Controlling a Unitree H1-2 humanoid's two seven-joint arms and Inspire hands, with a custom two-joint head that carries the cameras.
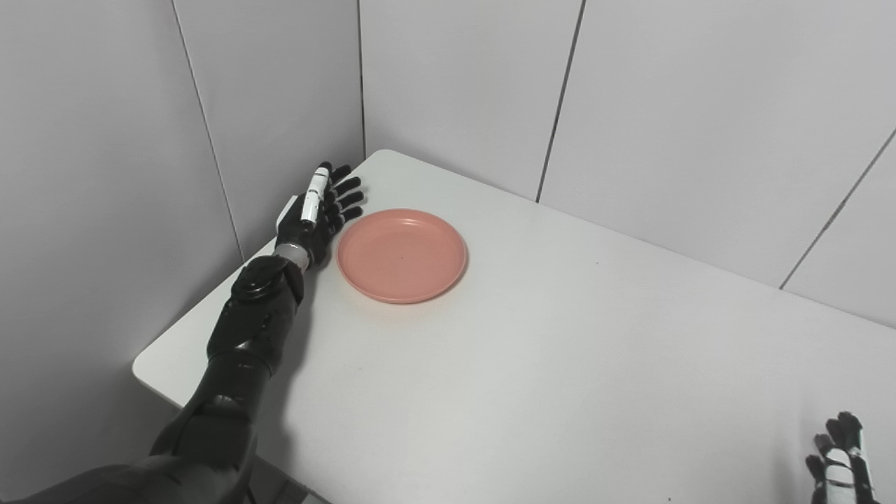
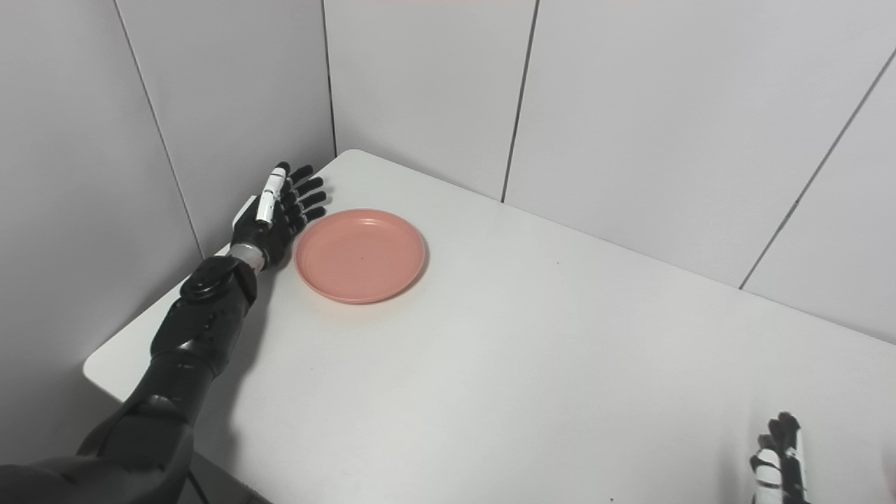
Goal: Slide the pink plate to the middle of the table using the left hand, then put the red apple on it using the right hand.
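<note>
Your left hand [image 1: 318, 217] rests on edge on the white table [image 1: 560, 364], fingers spread apart and grasping nothing. The pink plate [image 1: 401, 255] lies just right of its palm. Your right hand [image 1: 840, 462] is barely visible; its state is unclear.

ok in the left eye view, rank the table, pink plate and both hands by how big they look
1. table
2. pink plate
3. left hand
4. right hand, smallest, but the picture's edge cuts it off, so its rank against the left hand is unsure.
</note>
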